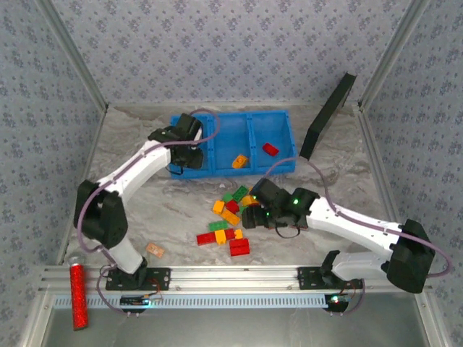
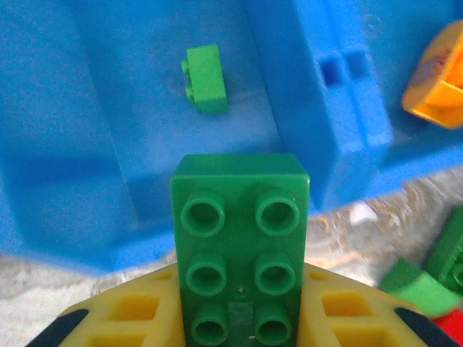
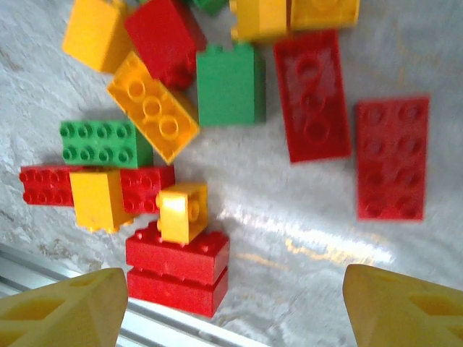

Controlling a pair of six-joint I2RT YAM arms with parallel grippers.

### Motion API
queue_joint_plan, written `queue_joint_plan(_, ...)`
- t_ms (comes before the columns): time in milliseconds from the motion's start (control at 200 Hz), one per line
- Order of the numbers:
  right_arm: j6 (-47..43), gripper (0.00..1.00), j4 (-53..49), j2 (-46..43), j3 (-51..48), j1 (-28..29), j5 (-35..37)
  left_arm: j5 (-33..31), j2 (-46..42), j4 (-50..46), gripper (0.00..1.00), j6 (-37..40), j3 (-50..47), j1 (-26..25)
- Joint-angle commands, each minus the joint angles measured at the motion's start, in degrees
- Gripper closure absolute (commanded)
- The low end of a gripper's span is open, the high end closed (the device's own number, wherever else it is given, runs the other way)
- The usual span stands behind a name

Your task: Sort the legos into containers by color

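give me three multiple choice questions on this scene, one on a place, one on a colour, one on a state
1. The left claw is at: A the blue bin, left compartment; B its right compartment; C beyond the bin.
2. The held brick is: A red; B green; C orange.
3. The right claw is: A shut on a brick; B open; C shut, empty.
1A: blue walls lie just ahead of it. 2B: its studs show green in the wrist view. 3B: its fingers stand wide apart above the loose legos.
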Motion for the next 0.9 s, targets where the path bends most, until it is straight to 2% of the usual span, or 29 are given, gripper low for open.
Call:
queue_joint_plan(0,11.41,0.20,1.40,-1.25,-2.11,3.84,0.32,3.10,3.42,4.68,0.79,2.20,3.76,1.88)
queue_joint_plan(150,16.63,0.19,2.08,0.72,-2.27,9.13,0.42,5.02,10.78,4.50,0.80,1.80,10.27,4.26)
queue_joint_plan(285,19.21,0.19,2.28,4.17,-1.16,13.06,2.04,6.76,14.84,5.07,0.79,-0.10,12.09,6.87)
queue_joint_plan(650,21.52,0.19,2.70,14.54,2.96,17.58,3.44,7.93,18.38,5.07,0.75,0.07,12.06,7.82)
queue_joint_plan(750,21.22,0.19,2.93,16.87,3.95,18.04,3.57,8.01,18.56,5.07,0.71,0.16,11.94,7.82)
queue_joint_plan(895,20.47,0.20,2.62,19.26,4.62,18.24,3.48,7.85,18.11,4.73,0.57,0.00,11.98,7.73)
